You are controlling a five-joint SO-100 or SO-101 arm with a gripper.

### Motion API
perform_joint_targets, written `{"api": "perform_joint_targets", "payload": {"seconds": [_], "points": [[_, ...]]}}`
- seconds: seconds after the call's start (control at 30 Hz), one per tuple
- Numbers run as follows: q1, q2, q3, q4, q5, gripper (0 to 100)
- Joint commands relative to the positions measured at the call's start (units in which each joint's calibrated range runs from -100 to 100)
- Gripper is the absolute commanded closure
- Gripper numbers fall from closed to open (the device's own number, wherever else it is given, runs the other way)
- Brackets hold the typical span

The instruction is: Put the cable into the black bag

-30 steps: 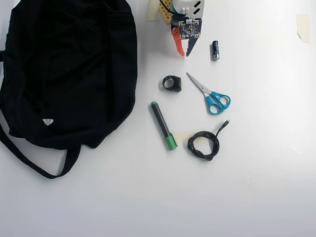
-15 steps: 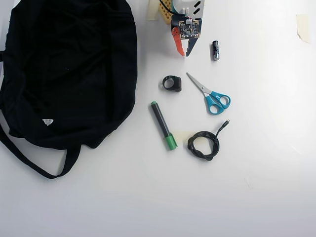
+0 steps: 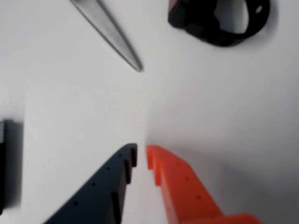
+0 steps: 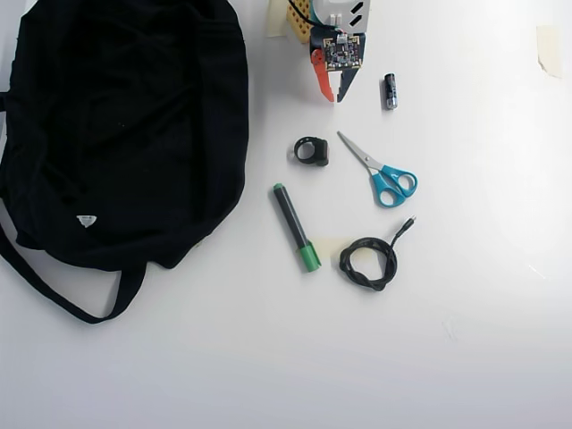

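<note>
The black cable [image 4: 368,259] lies coiled on the white table, right of centre in the overhead view, with its plug end pointing up-right. It does not show in the wrist view. The black bag [image 4: 125,125] lies slumped at the upper left with its strap trailing below. My gripper [image 4: 334,96] is at the top centre, far above the cable and right of the bag. In the wrist view my gripper [image 3: 141,151] has its dark and orange jaws nearly together with nothing between them.
A black ring-shaped piece [image 4: 311,150] [image 3: 219,23], blue-handled scissors [image 4: 380,170] [image 3: 110,32] and a green-capped marker [image 4: 296,228] lie between gripper and cable. A small battery [image 4: 391,91] lies right of the gripper. Tape scraps [image 4: 550,49] sit at the top right.
</note>
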Motion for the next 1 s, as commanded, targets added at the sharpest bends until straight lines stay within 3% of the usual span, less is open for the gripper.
{"api": "perform_joint_targets", "payload": {"seconds": [0.0,0.23,0.7,0.97], "points": [[-0.3,-0.7,1.2,1.3,-0.1,98],[0.2,-0.2,1.0,-7.2,-0.1,98],[0.3,31.1,-17.3,-55.3,0.3,98],[0.5,49.0,-34.9,-60.8,0.4,98]]}}
